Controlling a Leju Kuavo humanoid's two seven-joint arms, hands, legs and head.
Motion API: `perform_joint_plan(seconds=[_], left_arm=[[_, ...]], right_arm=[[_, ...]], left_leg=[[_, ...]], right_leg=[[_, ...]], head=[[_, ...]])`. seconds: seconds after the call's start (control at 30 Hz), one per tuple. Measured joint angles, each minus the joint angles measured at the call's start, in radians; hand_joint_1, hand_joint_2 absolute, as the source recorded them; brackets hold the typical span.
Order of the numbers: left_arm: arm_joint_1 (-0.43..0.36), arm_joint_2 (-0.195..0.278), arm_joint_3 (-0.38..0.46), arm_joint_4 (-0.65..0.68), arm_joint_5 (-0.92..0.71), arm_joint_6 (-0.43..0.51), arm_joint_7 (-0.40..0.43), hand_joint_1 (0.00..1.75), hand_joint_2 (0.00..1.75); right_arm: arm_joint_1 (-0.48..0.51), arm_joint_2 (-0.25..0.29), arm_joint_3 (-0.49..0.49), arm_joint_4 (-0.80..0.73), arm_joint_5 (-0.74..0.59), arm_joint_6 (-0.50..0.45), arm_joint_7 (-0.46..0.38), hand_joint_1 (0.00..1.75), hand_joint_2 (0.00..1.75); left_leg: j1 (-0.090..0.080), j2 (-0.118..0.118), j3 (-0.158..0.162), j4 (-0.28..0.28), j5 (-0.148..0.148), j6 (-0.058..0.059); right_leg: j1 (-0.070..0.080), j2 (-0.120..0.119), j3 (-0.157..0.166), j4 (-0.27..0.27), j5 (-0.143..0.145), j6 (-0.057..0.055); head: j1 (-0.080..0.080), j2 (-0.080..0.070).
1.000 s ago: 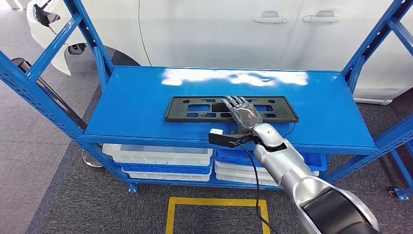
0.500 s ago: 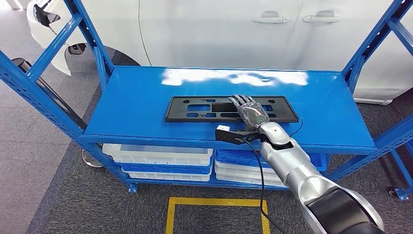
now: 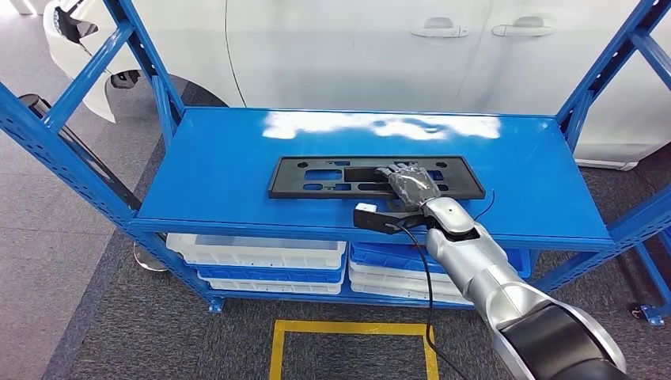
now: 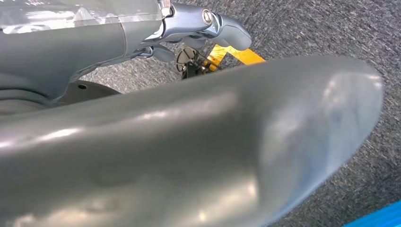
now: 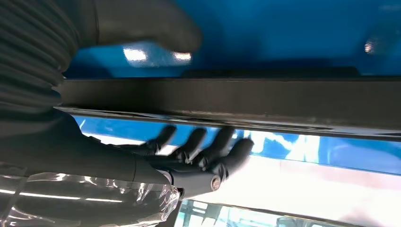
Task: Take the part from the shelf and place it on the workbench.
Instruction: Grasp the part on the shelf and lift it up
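Shelf (image 3: 237, 158): part (image 3: 316, 176) under right hand (image 3: 411, 184)

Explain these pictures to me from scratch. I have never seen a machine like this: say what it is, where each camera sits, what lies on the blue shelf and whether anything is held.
This is a humanoid robot with two silver arms. The wide picture comes from a camera high on its body, looking down at a blue shelf. On it lies a flat black part with cut-outs. The right hand rests on the part, fingers curling over it; the part is not lifted. The right wrist camera, behind that hand, shows the fingers on one side of the part's edge and the thumb on the other. The left wrist camera shows the left hand close up over grey floor; it is open and empty.
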State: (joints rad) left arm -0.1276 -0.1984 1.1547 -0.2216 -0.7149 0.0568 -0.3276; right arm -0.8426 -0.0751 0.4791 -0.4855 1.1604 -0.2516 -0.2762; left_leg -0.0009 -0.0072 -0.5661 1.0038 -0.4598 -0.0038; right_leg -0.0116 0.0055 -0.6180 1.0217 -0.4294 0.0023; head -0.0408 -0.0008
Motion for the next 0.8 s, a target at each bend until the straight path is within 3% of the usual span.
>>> perform_joint_plan(seconds=[0.8], left_arm=[[0.001, 0.0, 0.0, 0.0, 0.005, -0.001, -0.006, 0.0, 0.0]], right_arm=[[-0.028, -0.003, -0.015, 0.004, -0.021, 0.019, -0.033, 1.75, 1.75]], left_leg=[[0.0, 0.0, 0.0, 0.001, 0.0, 0.0]], right_leg=[[0.0, 0.0, 0.001, 0.0, 0.0, 0.0]], head=[[0.0, 0.0]])
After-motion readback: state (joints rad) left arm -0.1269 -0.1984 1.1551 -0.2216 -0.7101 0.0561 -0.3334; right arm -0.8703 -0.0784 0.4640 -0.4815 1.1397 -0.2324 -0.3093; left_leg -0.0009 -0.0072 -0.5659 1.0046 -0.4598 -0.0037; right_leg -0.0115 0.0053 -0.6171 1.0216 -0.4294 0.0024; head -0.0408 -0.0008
